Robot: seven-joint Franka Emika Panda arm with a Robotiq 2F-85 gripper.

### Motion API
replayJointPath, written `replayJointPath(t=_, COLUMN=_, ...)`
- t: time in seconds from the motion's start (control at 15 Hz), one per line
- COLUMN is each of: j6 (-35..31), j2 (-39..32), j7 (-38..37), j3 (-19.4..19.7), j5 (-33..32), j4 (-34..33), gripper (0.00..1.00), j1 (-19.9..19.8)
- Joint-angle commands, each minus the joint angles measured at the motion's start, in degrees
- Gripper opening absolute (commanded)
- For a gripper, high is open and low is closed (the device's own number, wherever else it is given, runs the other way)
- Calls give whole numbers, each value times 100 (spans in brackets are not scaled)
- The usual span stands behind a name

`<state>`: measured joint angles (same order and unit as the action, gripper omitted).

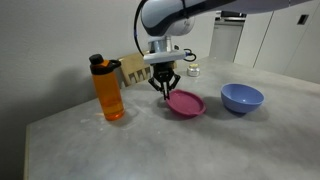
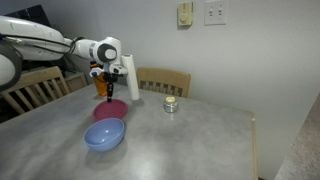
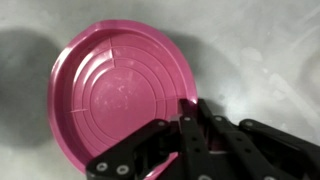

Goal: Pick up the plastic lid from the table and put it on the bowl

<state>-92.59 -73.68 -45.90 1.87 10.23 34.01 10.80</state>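
The magenta-pink plastic lid (image 1: 188, 103) is held just above the mottled grey table (image 1: 200, 145), rim up; it also shows in an exterior view (image 2: 110, 110) and fills the wrist view (image 3: 115, 95). My gripper (image 1: 164, 92) stands at the lid's edge, and in the wrist view its fingers (image 3: 190, 108) are pressed together on the lid's rim. The periwinkle-blue bowl (image 1: 242, 98) sits empty on the table just beside the lid, also seen in an exterior view (image 2: 104, 134). The lid is off the table.
An orange bottle with a black cap (image 1: 108, 90) stands close to the gripper, on the side away from the bowl. A small jar (image 2: 171, 104) sits farther back. Wooden chairs (image 2: 165, 80) line the far edge. A white cylinder (image 2: 131, 80) stands behind the arm.
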Motion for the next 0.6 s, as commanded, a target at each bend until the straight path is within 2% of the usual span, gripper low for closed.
replayJointPath(t=0.0, j6=586, j2=229, j7=70, j3=34, j5=-117, j4=-25, gripper=3, j1=103)
replayJointPath(t=0.53, j6=2201, j2=575, j7=112, j3=162, j5=-634, j4=-157, gripper=3, j1=413)
